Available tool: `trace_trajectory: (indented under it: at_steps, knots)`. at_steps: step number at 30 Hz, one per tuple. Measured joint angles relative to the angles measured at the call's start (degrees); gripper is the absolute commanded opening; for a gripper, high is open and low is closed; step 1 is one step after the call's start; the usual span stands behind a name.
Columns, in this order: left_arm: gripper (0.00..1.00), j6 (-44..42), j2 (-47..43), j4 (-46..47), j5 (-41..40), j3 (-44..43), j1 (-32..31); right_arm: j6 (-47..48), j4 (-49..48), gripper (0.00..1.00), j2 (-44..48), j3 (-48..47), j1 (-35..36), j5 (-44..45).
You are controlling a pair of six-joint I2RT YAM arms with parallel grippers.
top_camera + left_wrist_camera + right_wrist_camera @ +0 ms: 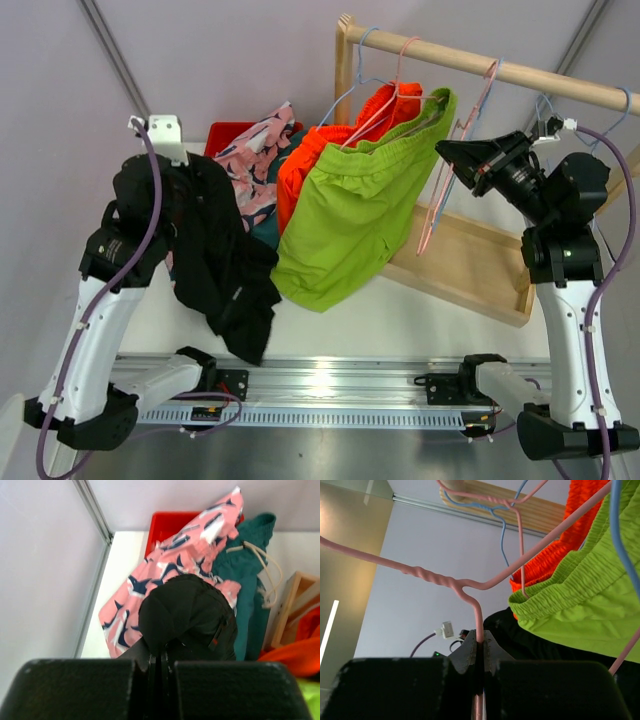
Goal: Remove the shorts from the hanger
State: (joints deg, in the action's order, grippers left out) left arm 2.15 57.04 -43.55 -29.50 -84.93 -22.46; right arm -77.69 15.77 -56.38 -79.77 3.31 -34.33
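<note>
Currently held: black shorts (225, 270), limp, pinched by left gripper (160, 662), well left of wooden rail (540, 80).
Right gripper (480, 647): pressed together on pink hanger (427, 575) wire below rail.
Lime green shorts (345, 220): hanging from rail beside orange shorts (300, 165); likely light and floppy, so best taken at the waistband.
Red bin (165, 522): left of rail; pink patterned shorts (165, 565) draped over it, teal shorts (250, 580) alongside.

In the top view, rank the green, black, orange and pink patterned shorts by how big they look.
Largest: green shorts.
Then black shorts.
Last, orange shorts and pink patterned shorts: both partly hidden, too alike to rank.
</note>
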Motion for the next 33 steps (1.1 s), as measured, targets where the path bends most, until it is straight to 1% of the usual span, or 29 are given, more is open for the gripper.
trace_trajectory:
  at_steps: [6, 10, 14, 19, 22, 25, 28, 29, 31, 32, 33]
  knots:
    - [0.0, -0.7, 6.4, 0.98, 3.8, -8.94, 4.07, 2.99, -1.55, 0.0, -6.21, -2.27, -1.29, -0.66]
    - [0.0, -0.7, 10.4, 1.86, 5.97, -13.46, 6.91, 3.96, -2.29, 0.0, -8.35, -3.37, -1.9, -1.01]
    - [0.0, -0.68, 14.27, 2.89, 8.15, -15.72, 9.92, 4.02, -3.08, 0.0, -9.25, -4.35, -2.45, -2.03]
    - [0.0, -0.61, 18.1, 4.2, 10.05, -16.28, 11.91, 3.98, -5.49, 0.0, -10.62, -6.45, -4.02, -2.34]
    - [0.0, -0.61, 21.18, 4.52, 10.88, -19.43, 12.92, 4.0, -5.86, 0.0, -11.34, -7.87, -4.66, -1.75]
    - [0.0, -0.46, 26.6, 5.14, 11.96, -26.51, 14.38, 3.91, -6.29, 0.0, -12.22, -8.87, -5.11, -1.51]
    - [0.0, 0.04, 35.39, 5.27, 13.22, -37.86, 16.59, 3.72, -7.04, 0.0, -13.16, -8.98, -5.38, -1.57]
    - [0.02, 0.46, 38.77, 4.98, 13.51, -41.92, 17.46, 3.67, -7.17, 0.0, -13.38, -8.98, -5.44, -1.53]
    - [0.54, 0.92, 47.43, 4.42, 15.02, -51.47, 19.26, 3.32, -7.54, 0.0, -13.53, -8.7, -5.49, -1.55]
    - [0.79, 1.42, 51.25, 4.0, 15.69, -54.53, 19.98, 3.15, -7.89, 0.0, -13.51, -8.28, -5.51, -1.55]
    - [0.99, 2.08, 54.4, 3.54, 16.55, -56.5, 20.55, 2.91, -8.02, 0.0, -13.46, -7.91, -5.51, -1.6]
